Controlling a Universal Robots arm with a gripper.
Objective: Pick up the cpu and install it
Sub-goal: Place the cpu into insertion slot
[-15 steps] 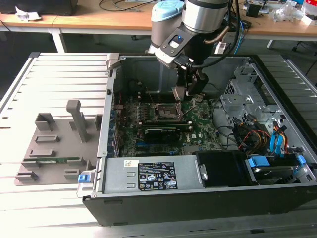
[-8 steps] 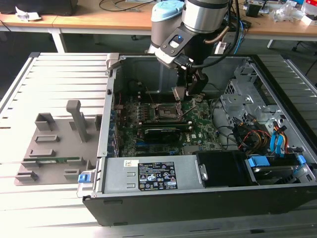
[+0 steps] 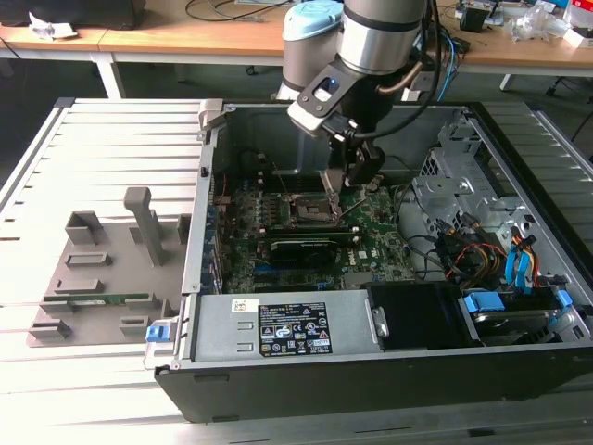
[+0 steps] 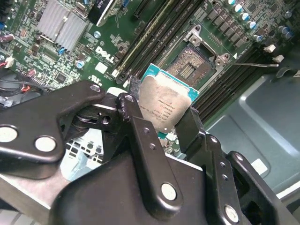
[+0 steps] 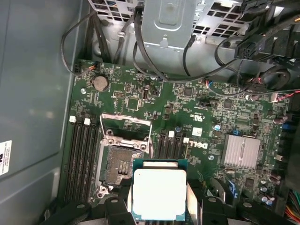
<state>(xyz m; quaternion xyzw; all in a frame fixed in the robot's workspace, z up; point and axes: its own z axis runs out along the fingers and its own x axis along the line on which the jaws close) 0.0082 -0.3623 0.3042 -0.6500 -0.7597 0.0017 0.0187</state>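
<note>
The gripper (image 4: 161, 113), clamped on the cpu (image 4: 166, 104) by its edges, holds it above the motherboard (image 5: 187, 108), just beside the open socket (image 4: 197, 66). Pickup appears done; the cpu is not yet seated.

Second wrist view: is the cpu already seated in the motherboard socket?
No, the cpu sits clamped in the claw, short of the socket, whose bare contact field lies open and empty.
</note>
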